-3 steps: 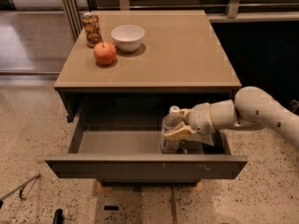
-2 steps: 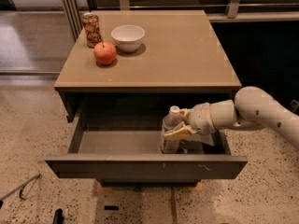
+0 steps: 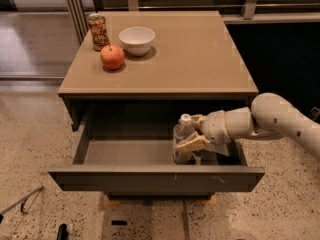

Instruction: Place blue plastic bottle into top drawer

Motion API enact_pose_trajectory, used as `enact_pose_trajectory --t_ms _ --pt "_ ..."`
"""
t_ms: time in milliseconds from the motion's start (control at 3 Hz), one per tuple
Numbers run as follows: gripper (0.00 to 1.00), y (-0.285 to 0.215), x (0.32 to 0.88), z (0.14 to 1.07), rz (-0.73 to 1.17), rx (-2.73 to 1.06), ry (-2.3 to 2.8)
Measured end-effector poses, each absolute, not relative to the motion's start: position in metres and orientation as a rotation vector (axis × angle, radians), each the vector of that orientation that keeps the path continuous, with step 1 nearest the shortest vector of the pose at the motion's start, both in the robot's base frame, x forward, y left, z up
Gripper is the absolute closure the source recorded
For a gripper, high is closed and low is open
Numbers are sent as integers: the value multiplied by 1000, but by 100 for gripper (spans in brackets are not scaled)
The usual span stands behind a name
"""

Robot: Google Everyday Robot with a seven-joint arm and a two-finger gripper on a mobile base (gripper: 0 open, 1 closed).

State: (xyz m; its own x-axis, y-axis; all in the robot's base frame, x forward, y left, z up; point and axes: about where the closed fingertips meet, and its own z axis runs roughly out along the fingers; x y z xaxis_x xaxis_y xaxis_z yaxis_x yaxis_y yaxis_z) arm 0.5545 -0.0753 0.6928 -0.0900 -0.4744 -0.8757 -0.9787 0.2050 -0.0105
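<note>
The blue plastic bottle point(image 3: 182, 137), clear with a white cap, stands upright inside the open top drawer point(image 3: 155, 176), towards its right side. My gripper point(image 3: 194, 133) reaches in from the right on the white arm and its pale fingers point(image 3: 191, 144) are closed around the bottle's body. The bottle's base looks to be at or near the drawer floor. The drawer is pulled out wide under the cabinet top.
On the tan cabinet top point(image 3: 200, 59) stand a brown patterned can point(image 3: 98, 31), a red apple point(image 3: 112, 57) and a white bowl point(image 3: 137, 39), all at the back left. Speckled floor surrounds the cabinet; a dark wall lies to the right.
</note>
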Motion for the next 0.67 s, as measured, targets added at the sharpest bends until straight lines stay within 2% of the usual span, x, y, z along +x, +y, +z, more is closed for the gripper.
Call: enact_pose_trajectory --t_ms 667 --pt "0 -75 554 693 803 -1380 1688"
